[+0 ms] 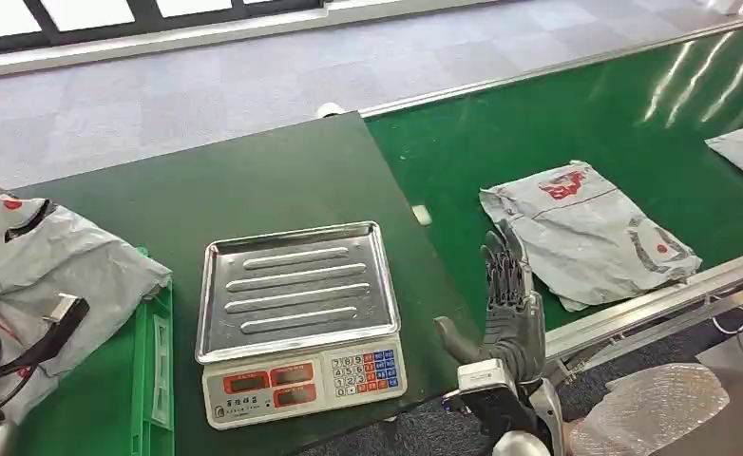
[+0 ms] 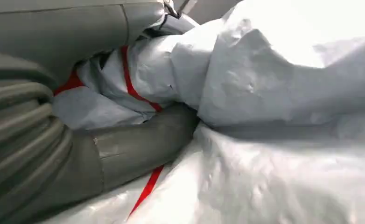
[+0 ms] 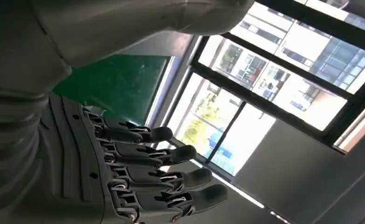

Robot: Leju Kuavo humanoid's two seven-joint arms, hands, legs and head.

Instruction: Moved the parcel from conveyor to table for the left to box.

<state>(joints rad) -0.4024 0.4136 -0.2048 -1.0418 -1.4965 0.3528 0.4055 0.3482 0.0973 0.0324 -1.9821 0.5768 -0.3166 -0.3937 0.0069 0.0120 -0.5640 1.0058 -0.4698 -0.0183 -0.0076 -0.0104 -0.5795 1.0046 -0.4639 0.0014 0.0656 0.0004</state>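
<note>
While crinkled grey plastic parcel [image 1: 591,231] lies flat, ribbed steel scale [image 1: 296,318] beside

Markings: little that we can read.
We find red printed characters on the grey parcel [image 1: 588,231] lying on the conveyor [image 1: 624,114], too blurred to make out, plus a red-and-black round emblem near its lower corner. The scale [image 1: 296,321] carries a coloured keypad and three red display windows; we cannot read any digits. Another grey parcel [image 2: 264,116] shows red stripes, no legible text.
</note>
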